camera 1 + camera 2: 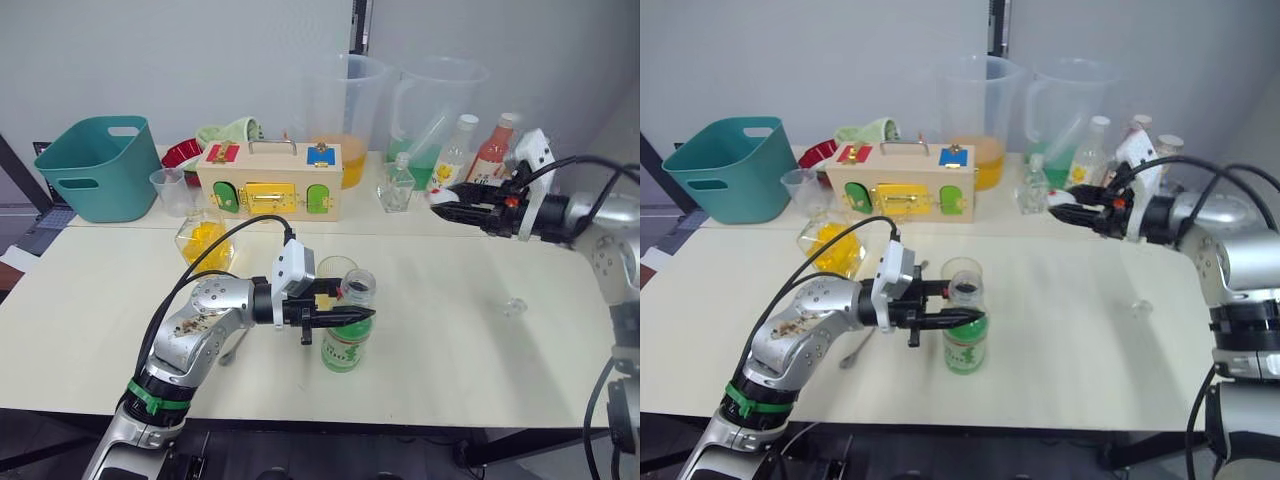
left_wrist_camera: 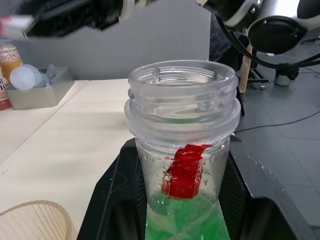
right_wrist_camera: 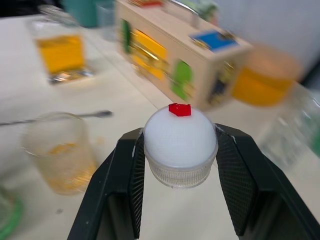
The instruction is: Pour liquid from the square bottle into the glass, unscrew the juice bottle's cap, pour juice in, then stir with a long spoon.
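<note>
A wide, pale, smooth table (image 1: 470, 350) carries everything. At its back edge stand a teal plastic tub (image 1: 95, 165) and a wooden box (image 1: 270, 180) with coloured doors. Near the box, the squat faceted square bottle (image 1: 204, 242) holds yellow liquid. The left arm reaches in low from the left, forearm level. Its left tool (image 1: 345, 317) is clamped on the neck of the juice bottle (image 1: 347, 345), a slim clear bottle of green juice standing upright at the table's middle, its threaded mouth (image 2: 182, 80) uncapped. The small clear cylindrical glass (image 1: 335, 272) stands just behind the bottle. The right arm stretches in from the right, raised above the table's far side. Its right tool (image 3: 180, 165) is closed on the round white ribbed cap (image 3: 180, 145). The thin metal long spoon (image 3: 55, 118) lies flat to the left of the glass.
</note>
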You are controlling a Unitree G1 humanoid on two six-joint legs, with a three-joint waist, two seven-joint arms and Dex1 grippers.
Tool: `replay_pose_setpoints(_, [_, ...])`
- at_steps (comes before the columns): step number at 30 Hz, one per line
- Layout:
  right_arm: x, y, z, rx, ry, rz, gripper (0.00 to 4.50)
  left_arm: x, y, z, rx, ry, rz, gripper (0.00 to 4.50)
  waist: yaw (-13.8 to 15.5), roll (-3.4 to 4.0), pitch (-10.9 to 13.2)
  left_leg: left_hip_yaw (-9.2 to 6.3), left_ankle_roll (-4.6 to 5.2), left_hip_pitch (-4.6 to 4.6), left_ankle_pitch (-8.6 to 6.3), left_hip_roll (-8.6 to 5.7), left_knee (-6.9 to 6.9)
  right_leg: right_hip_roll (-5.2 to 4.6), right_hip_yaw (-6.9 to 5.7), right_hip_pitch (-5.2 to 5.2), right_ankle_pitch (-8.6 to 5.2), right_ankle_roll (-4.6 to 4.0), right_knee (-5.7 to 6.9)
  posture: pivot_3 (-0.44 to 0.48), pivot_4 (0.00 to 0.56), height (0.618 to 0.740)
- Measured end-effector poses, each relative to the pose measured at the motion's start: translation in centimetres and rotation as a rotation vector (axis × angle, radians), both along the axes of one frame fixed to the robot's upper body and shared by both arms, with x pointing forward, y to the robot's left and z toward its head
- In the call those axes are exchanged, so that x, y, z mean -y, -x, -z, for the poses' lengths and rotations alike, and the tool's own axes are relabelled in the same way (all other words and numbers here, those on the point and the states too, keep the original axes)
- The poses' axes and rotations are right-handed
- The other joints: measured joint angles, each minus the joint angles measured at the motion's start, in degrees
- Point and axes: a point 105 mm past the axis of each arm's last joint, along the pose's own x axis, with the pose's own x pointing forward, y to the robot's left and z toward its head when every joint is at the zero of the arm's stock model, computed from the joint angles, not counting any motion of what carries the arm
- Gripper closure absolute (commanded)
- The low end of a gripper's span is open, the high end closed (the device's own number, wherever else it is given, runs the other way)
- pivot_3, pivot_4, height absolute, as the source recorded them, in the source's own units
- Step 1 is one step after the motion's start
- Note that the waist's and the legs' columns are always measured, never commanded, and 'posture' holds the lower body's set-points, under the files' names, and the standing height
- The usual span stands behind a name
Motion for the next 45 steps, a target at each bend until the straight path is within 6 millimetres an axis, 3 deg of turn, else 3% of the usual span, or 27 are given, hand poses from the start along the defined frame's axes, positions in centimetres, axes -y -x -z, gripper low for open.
replay_pose_setpoints(5, [1.5, -0.7, 3.5, -0.029, -0.049, 0.176, 2.91, 0.2, -0.1, 0.0, -0.001, -0.002, 0.006, 3.03, -0.03, 0.0, 0.0, -0.04, 0.01, 0.02, 0.0, 0.02, 0.01, 0.06, -0.02, 0.08, 0.0, 0.01, 0.01, 0.0, 0.15, 0.74])
replay_pose_setpoints(10, [2.6, -0.9, 9.5, -0.131, -0.1, 0.37, 2.91, 0.1, -0.1, 0.0, -0.004, -0.003, 0.005, 3.03, -0.04, 0.0, 0.0, -0.01, -0.01, -0.01, 0.02, -0.03, 0.02, 0.03, 0.01, 0.04, 0.02, 0.04, 0.06, 0.0, 0.15, 0.74])
replay_pose_setpoints(15, [4.1, -0.5, 10.6, -0.129, -0.139, 0.516, 2.91, 0.0, -0.2, 0.0, -0.015, -0.006, -0.006, 3.03, -0.18, 0.02, -0.01, -0.02, -0.02, 0.06, 0.03, -0.01, 0.02, 0.14, 0.01, 0.09, 0.02, 0.04, 0.05, 0.0, 0.15, 0.74])
replay_pose_setpoints(22, [4.1, 0.3, 14.0, -0.215, -0.137, 0.573, 2.91, 0.0, -0.2, 0.0, -0.016, -0.005, -0.01, 3.03, -0.3, 0.04, -0.02, 0.01, -0.02, 0.07, 0.03, -0.06, 0.02, 0.14, 0.04, 0.1, 0.02, 0.04, 0.05, 0.0, 0.15, 0.74])
replay_pose_setpoints(25, [4.2, 0.3, 14.0, -0.216, -0.135, 0.578, 2.91, 0.0, -0.2, 0.0, -0.016, -0.004, -0.01, 3.03, -0.27, 0.04, -0.02, 0.0, -0.02, 0.09, 0.03, -0.06, 0.02, 0.14, 0.04, 0.12, 0.02, 0.04, 0.04, 0.0, 0.15, 0.74])
replay_pose_setpoints(27, [4.1, 0.3, 14.1, -0.221, -0.133, 0.579, 1.85, 0.0, -0.2, 0.0, -0.016, -0.004, -0.01, 3.03, -0.28, 0.04, -0.02, 0.0, -0.02, 0.09, 0.03, -0.07, 0.02, 0.14, 0.04, 0.12, 0.02, 0.04, 0.04, 0.0, 0.15, 0.74])
replay_pose_setpoints(32, [4.2, 0.4, 13.3, -0.208, -0.112, 0.566, 0.15, 0.0, -0.3, 0.0, -0.018, -0.002, -0.012, 3.03, -0.29, 0.04, -0.02, 0.01, -0.02, 0.08, 0.03, -0.07, 0.03, 0.13, 0.05, 0.11, 0.02, 0.04, 0.04, 0.0, 0.15, 0.74])
replay_pose_setpoints(37, [3.5, 0.1, 10.0, -0.143, -0.08, 0.491, 0.03, -0.1, -0.3, 0.0, -0.019, 0.0, -0.016, 3.03, -0.31, 0.05, -0.02, 0.01, -0.02, 0.09, 0.03, -0.06, 0.02, 0.15, 0.04, 0.11, 0.02, 0.04, 0.04, 0.0, 0.15, 0.74])
replay_pose_setpoints(42, [2.3, 0.9, 4.7, -0.058, 0.007, 0.287, 0.03, -0.4, -0.3, 0.2, -0.033, 0.015, -0.029, 3.03, -0.3, 0.05, -0.02, -0.01, 0.01, 0.12, 0.01, -0.04, 0.04, 0.17, 0.01, 0.17, 0.02, 0.04, -0.03, 0.0, 0.15, 0.74])
replay_pose_setpoints(45, [0.9, 1.5, 3.0, -0.054, 0.005, 0.146, 0.03, -0.6, -0.2, 0.1, -0.04, 0.022, -0.032, 3.03, -0.5, 0.05, -0.02, 0.02, 0.01, 0.11, 0.01, 0.04, 0.04, 0.19, 0.04, 0.16, 0.02, 0.04, -0.03, 0.0, 0.15, 0.74])
